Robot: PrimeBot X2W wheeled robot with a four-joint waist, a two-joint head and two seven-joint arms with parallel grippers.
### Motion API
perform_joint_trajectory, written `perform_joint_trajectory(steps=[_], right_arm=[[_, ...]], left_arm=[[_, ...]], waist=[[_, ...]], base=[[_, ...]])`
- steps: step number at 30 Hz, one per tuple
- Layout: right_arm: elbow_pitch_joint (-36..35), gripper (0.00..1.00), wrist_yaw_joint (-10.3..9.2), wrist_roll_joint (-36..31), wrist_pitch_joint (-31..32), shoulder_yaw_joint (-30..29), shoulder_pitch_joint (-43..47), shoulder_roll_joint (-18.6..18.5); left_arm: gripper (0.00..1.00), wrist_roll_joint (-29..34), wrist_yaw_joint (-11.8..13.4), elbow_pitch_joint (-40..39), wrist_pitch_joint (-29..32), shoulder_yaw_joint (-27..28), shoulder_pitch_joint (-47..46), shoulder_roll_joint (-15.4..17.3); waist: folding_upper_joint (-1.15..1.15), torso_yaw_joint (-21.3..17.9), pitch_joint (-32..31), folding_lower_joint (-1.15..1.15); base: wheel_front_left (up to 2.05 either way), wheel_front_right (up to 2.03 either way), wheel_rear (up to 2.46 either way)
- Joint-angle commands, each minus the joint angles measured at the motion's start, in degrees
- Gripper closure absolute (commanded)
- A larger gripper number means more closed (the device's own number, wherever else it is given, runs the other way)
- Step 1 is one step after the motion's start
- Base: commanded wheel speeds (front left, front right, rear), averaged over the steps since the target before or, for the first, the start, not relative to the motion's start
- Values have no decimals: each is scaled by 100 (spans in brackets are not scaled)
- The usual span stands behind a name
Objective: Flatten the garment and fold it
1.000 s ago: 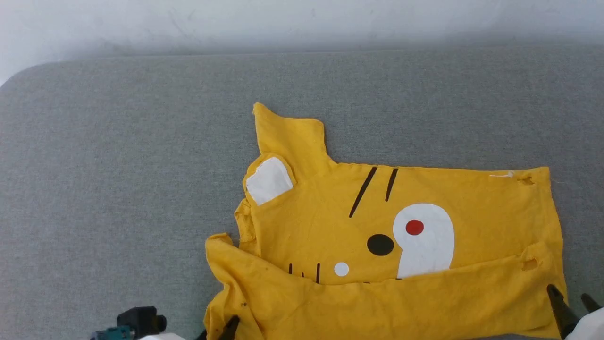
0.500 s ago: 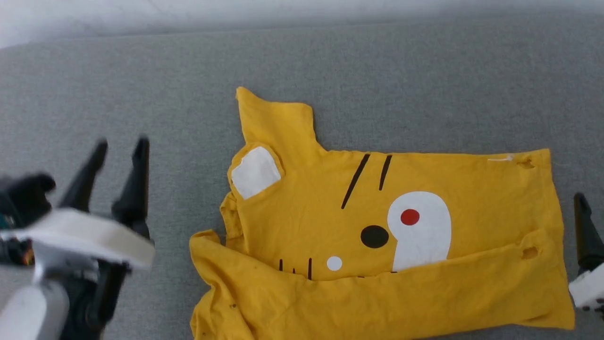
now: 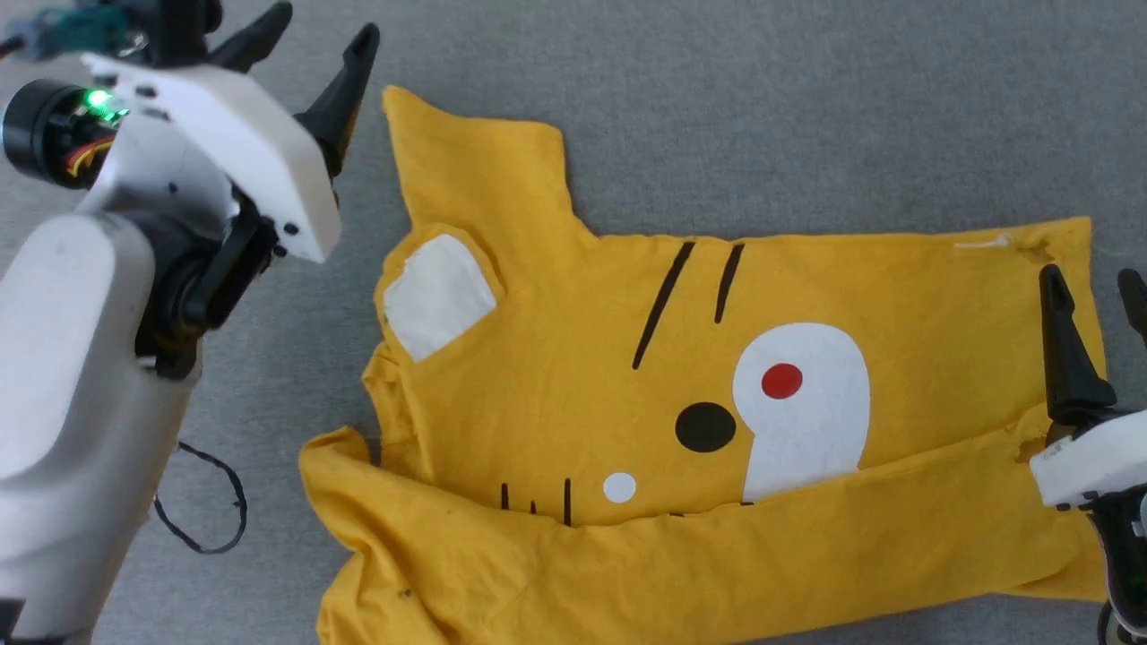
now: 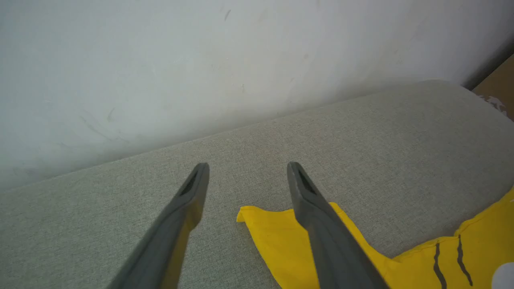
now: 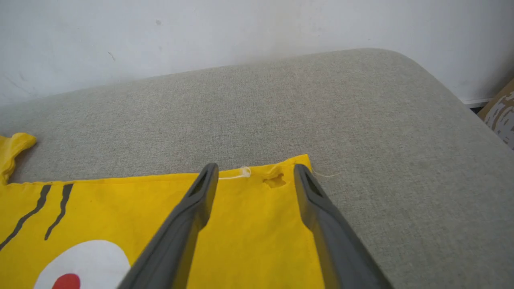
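The garment (image 3: 582, 313), a bright yellow T-shirt with a cartoon face, lies on the grey cushion (image 3: 717, 107). Its near edge (image 3: 717, 555) is folded up over the lower part of the print. My left gripper (image 3: 318, 40) hangs open just left of the far sleeve (image 3: 475, 152). In the left wrist view that gripper (image 4: 247, 166) holds nothing, and the sleeve tip (image 4: 245, 216) lies between its fingers. My right gripper (image 3: 1093, 287) is open over the garment's far right corner. In the right wrist view its fingers (image 5: 255, 167) straddle the holed hem corner (image 5: 275, 180).
A loop of black cable (image 3: 206, 502) lies on the cushion left of the garment. A white wall (image 4: 200, 60) rises behind the cushion. The cushion's rounded corner (image 5: 401, 60) and a cardboard box (image 5: 502, 112) are to the right.
The head camera has tilted down. My left arm has swung from the garment's near left edge up beside the far sleeve. The right gripper has moved up along the right hem to the far corner.
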Motion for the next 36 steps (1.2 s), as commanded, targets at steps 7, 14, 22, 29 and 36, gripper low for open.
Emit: perform_joint_trajectory(steps=[7,14,22,29,36], right_arm=[[181,0,-10,7,-64,62,-141,12],[239,0,-10,21,-81,63,-235,13],[261,0,-10,-20,-60,120,-411,-53],[185,0,-10,-13,153,213,-943,-577],[640,0,-10,194,1014,150,-1534,-1163]], left_arm=[[0,-166,-99,695,938,-292,-356,24],[0,-223,-79,864,1339,-413,-313,131],[100,-185,-181,966,1007,-409,-226,154],[100,-220,-211,1052,673,-362,-87,107],[100,-251,-201,982,584,-370,-46,64]], waist=[[0,-355,437,-2],[0,-443,589,-2],[0,-427,593,-2],[0,-321,368,-2],[0,-196,429,-2]], base=[[0,0,0],[0,0,0],[0,0,0],[0,0,0],[0,0,0]])
